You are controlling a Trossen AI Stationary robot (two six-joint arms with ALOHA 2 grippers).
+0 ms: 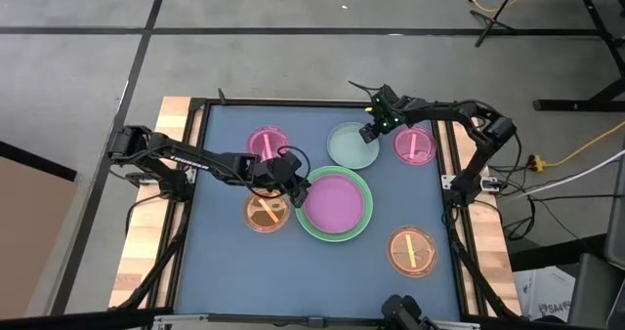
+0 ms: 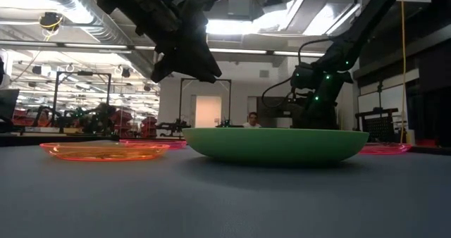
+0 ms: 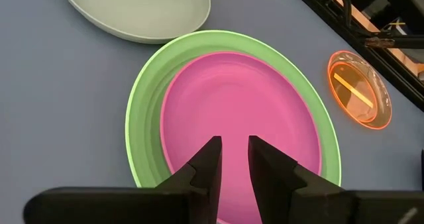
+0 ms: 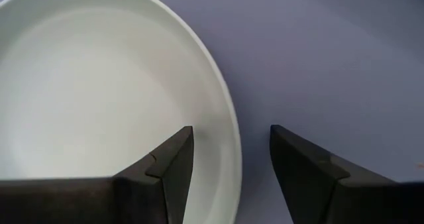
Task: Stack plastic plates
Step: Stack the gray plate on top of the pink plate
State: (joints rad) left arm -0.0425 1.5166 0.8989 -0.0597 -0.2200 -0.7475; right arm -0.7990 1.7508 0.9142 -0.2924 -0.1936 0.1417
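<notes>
Left arm reaches in from the table's left edge; left gripper [image 1: 298,189] hovers above the left rim of the magenta plate [image 1: 335,202], fingers set to a narrow gap, holding nothing. Magenta plate sits nested in the green plate [image 1: 363,227] at table centre.

Right arm folds in from the right edge; right gripper [image 1: 371,132] is over the right rim of the pale blue-grey plate [image 1: 350,145], fingers wide and straddling that rim [image 4: 228,128].

2 pink plates [image 1: 267,142] [image 1: 415,145] lie at the far side, 2 orange plates [image 1: 267,213] [image 1: 412,251] nearer.
</notes>
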